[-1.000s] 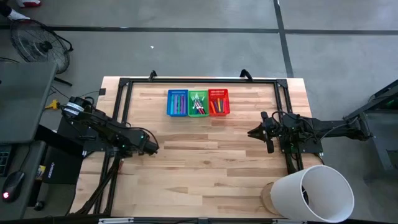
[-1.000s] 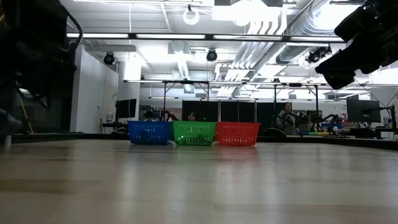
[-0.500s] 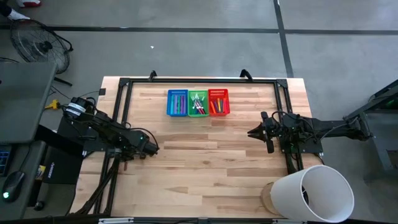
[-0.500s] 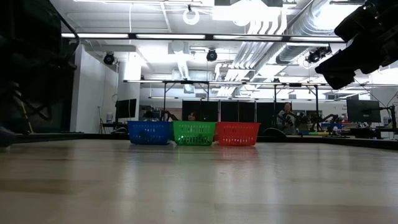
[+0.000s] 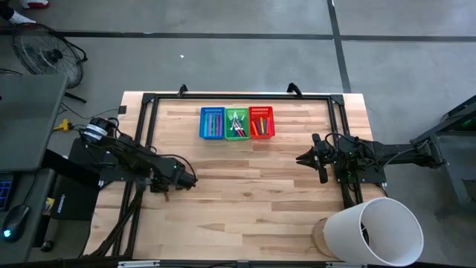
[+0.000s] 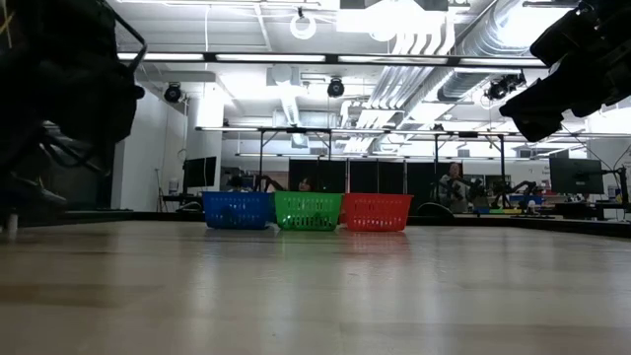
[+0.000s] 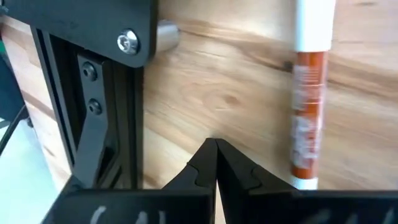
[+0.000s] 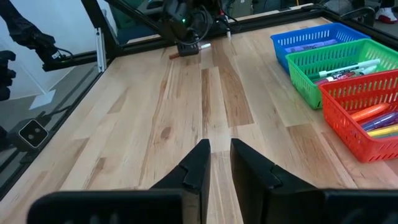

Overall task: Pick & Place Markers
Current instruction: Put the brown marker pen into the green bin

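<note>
Since the orange-and-white plastic marker [image 7: 308, 112] lying loose on the wooden desk [image 5: 245, 186] just beside the left gripper [image 7: 216, 146] looks light, stiff and slick, a mid-barrel grip suits it; its jaws are closed empty, the right gripper's [image 8: 216, 149] jaws narrowly parted.

Robotics lab or workshop. Open ceiling with exposed ducts [image 6: 463, 49] and strip lights [image 6: 266, 60]; concrete floor [image 5: 223, 67]; further workstations with monitors [image 6: 577, 176] behind; wooden table [image 5: 245, 193] in black metal frame [image 5: 145, 126].
</note>
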Motion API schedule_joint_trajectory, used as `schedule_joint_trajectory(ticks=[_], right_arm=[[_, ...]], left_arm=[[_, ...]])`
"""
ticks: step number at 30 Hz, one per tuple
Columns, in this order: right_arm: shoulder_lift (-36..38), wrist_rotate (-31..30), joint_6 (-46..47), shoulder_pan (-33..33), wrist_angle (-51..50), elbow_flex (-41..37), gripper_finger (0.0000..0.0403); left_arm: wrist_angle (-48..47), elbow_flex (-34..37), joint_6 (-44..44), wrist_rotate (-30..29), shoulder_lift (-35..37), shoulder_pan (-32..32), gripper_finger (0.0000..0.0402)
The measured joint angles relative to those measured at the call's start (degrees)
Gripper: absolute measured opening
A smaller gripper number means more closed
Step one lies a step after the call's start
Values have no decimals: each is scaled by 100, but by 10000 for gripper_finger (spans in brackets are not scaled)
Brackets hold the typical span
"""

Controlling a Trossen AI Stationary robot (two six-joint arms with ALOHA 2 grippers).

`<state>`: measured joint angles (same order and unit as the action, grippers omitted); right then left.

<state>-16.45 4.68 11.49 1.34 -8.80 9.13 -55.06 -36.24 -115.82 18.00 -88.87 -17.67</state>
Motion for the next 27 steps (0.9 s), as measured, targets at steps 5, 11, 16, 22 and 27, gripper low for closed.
schedule_joint_trajectory(ticks=[5, 11, 16, 22, 27], right_arm=[[1, -2, 1, 2, 0, 0, 51], [2, -2, 2, 0, 0, 0, 49], [0, -16, 1, 2, 2, 0, 52], [1, -22, 1, 1, 2, 0, 49], [1, -22, 1, 0, 2, 0, 51]], left_arm=[[-93, -269, -98, -304, -218, 128, 0], [-222, -601, -306, -853, -262, 217, 1], [-632, -1122, -532, -2119, 126, 251, 1], [-862, -1467, -796, -2694, 373, 242, 31], [-534, -1614, 159, -3197, 393, 238, 101]])
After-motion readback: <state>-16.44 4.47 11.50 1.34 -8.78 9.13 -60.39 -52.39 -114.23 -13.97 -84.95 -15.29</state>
